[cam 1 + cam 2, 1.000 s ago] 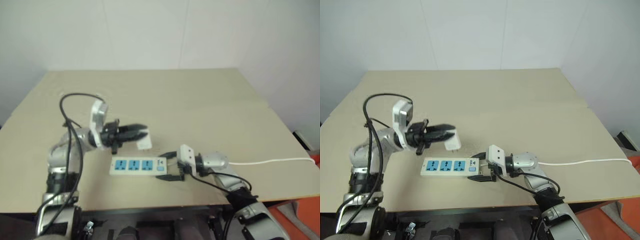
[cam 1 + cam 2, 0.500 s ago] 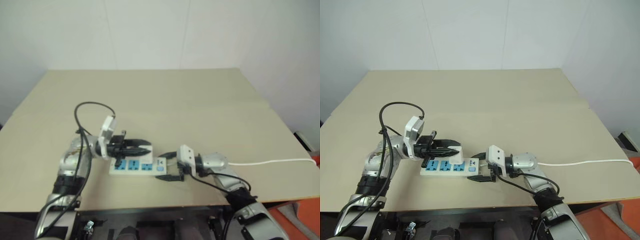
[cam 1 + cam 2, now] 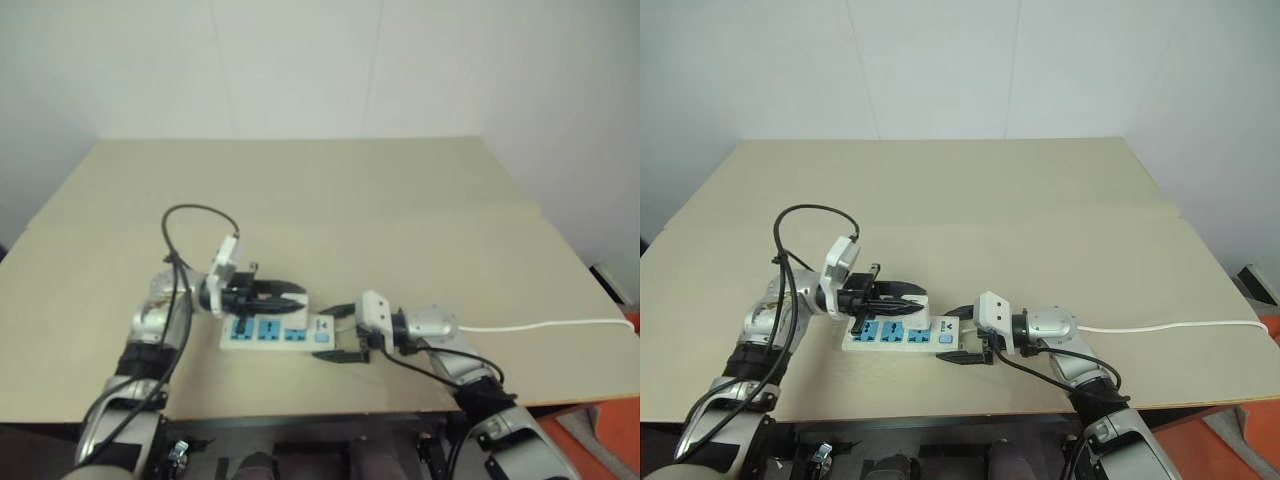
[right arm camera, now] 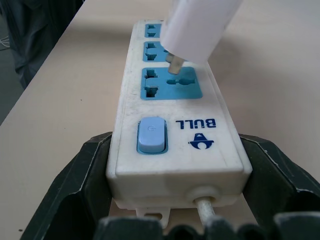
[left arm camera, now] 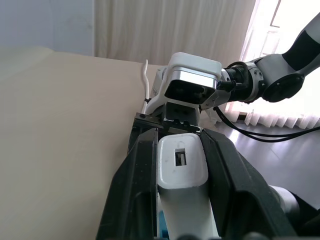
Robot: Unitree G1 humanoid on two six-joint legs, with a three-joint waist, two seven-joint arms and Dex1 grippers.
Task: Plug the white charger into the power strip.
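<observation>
The white charger (image 5: 182, 172) is clamped between the black fingers of my left gripper (image 3: 908, 296), which is shut on it. Its metal prongs (image 4: 175, 64) hang just above the blue socket nearest the switch of the power strip (image 3: 268, 333); I cannot tell whether they touch it. The strip lies flat near the table's front edge. My right gripper (image 3: 338, 332) holds the strip's switch end, with one finger (image 4: 82, 185) against each long side.
The strip's thin white cord (image 3: 545, 324) runs off to the right along the table (image 3: 330, 200). The table's front edge lies close in front of the strip. Black cables loop over my left arm (image 3: 185, 215).
My left gripper has come down and to the right with the charger, from above the table behind the strip to just over its sockets. The right gripper and strip have stayed put.
</observation>
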